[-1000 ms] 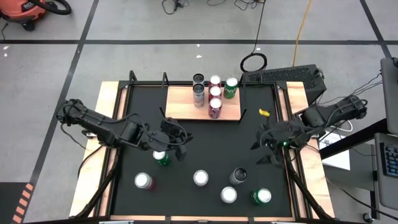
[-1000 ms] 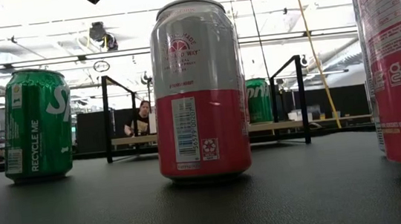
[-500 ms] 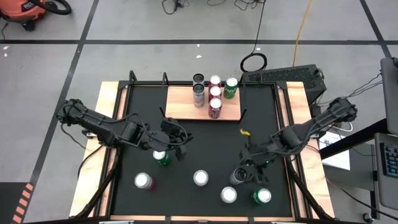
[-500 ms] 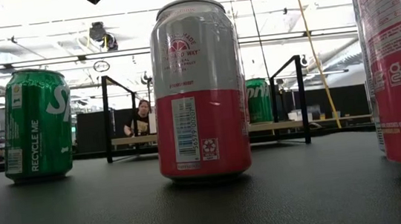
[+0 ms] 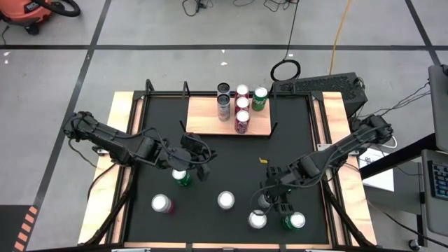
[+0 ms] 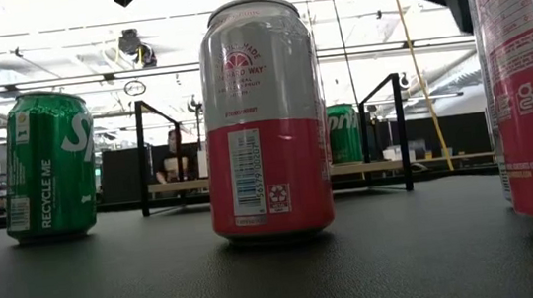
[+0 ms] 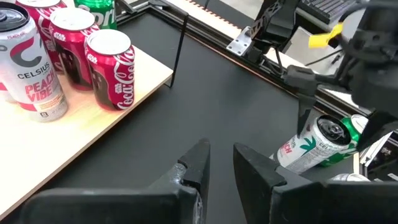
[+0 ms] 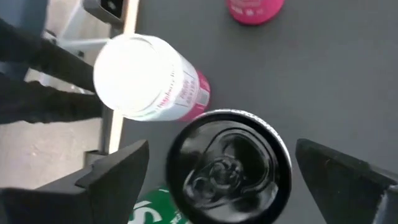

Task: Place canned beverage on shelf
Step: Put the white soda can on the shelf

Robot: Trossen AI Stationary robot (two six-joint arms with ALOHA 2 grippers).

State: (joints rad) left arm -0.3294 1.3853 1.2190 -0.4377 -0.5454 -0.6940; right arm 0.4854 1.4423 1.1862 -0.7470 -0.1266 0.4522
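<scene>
My right gripper (image 5: pixel 274 196) hangs open over a black-topped can (image 8: pixel 227 168) that stands on the black mat near the front right. One finger (image 8: pixel 118 177) is on each side of the can's top, and neither touches it. My left gripper (image 5: pixel 203 166) waits left of the middle, above the mat. Its fingers (image 7: pixel 199 163) stand a narrow gap apart with nothing between them. A green can (image 5: pixel 182 178) stands below that arm. The shelf (image 5: pixel 206 120), a light wooden board at the far middle, carries several upright cans.
Loose cans stand on the mat around the black-topped one: a white-topped pink one (image 8: pixel 149 78), a white-topped one (image 5: pixel 225 200), a green one (image 5: pixel 295 221) and one at the front left (image 5: pixel 162 204). Black frame posts (image 5: pixel 148 87) and wooden strips edge the mat.
My right gripper has swung from the mat's right side toward the near edge and leftward, and has come down over the black-topped can. Its arm now shows at the low view's top right. The cans have not moved.
</scene>
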